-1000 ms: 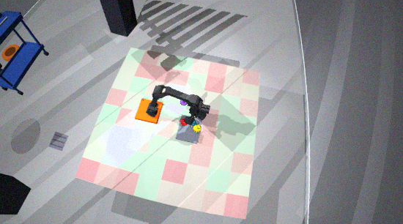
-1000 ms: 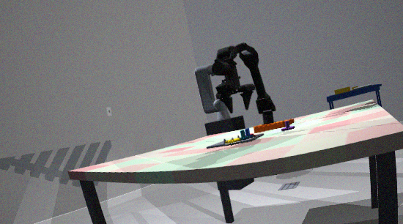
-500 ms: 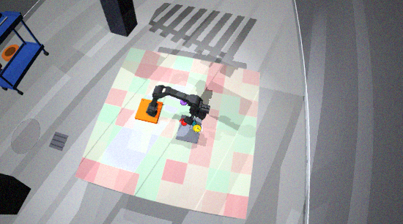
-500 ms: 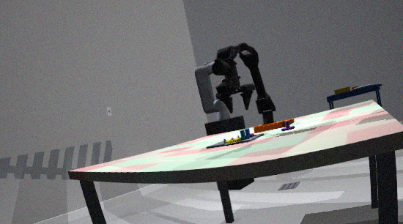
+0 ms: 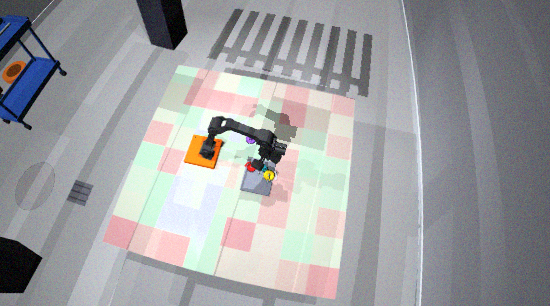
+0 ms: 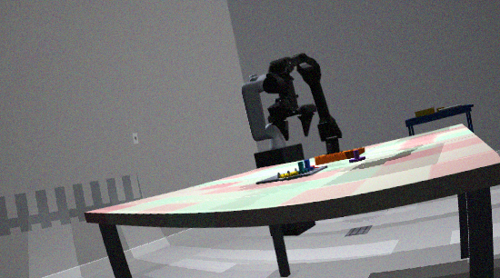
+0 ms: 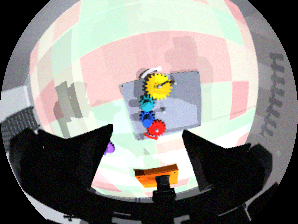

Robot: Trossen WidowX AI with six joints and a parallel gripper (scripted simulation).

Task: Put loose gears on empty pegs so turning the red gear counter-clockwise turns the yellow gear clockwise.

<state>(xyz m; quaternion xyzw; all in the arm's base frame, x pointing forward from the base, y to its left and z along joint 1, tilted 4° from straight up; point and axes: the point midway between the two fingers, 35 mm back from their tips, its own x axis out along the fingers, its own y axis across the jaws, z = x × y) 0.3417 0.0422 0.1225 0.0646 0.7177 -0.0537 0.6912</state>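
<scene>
black two-fingered gripper (image 6: 297, 137) (image 7: 148, 131) opened wide, nothing held, toothed purple gear (image 6: 356, 157) (image 7: 110, 148) left at wrist view's lower left, orange base plate (image 5: 195, 158) (image 6: 324, 159) (image 7: 145, 178) seen bottom centre

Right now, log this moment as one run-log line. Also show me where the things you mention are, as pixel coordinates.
gripper (image 6: 297, 137) (image 7: 148, 131): open, raised above board | teal gear (image 7: 146, 103), blue gear (image 7: 147, 118): between red and yellow gears | purple gear (image 5: 250, 140) (image 6: 357, 157) (image 7: 109, 148): off board
</scene>
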